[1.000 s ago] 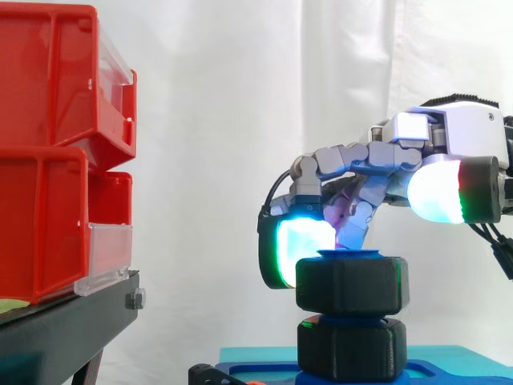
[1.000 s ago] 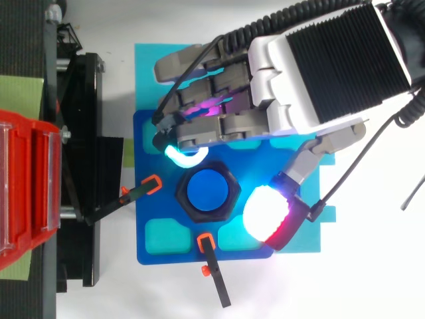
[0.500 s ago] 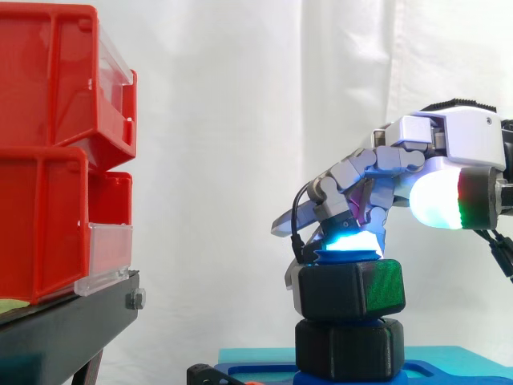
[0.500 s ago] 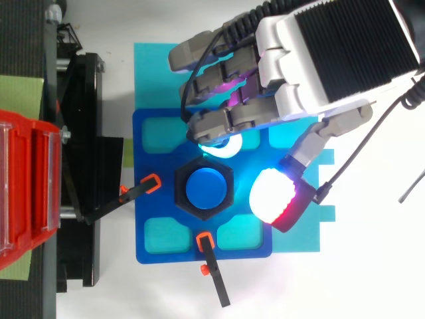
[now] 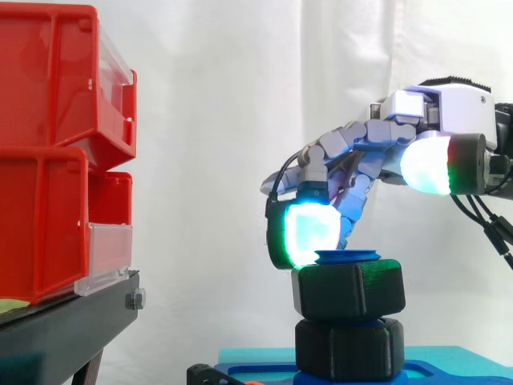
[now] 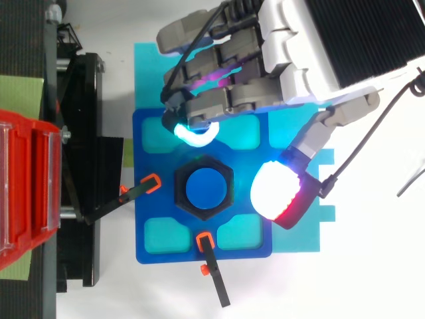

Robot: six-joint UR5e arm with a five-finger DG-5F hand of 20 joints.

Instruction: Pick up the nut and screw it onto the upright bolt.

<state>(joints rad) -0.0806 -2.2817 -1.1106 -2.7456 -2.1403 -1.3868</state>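
1. The black hex nut (image 5: 349, 290) sits on the upright blue bolt (image 6: 204, 189). The bolt's flat top shows just above the nut, and a second black hex piece (image 5: 350, 349) lies below it with a gap between them. I judge the nut is started on the thread but not run down.
2. The hand (image 5: 449, 120) hangs over and just beside the nut and grips nothing. Its arched fingers end in a glowing cyan pad (image 5: 303, 233) above and just beyond the nut's far side, slightly left. The thumb pad (image 6: 279, 197) stands off to the right, so the hand is spread fairly wide.
3. To turn well, the hand likely needs to come lower so that fingertip and thumb meet opposite flats of the hex rather than the rounded top edge.
4. It should press inward evenly and keep the turn centred on the bolt. A sideways push could cock the nut and bind the thread.
5. Short turns with a clean release between them would suit, given how little wrist swing seems available.
6. The blue fixture plate (image 6: 153, 206) carries the bolt and is held by two orange-tipped clamps (image 6: 211, 266). The red bins (image 5: 56, 160) stand well apart.
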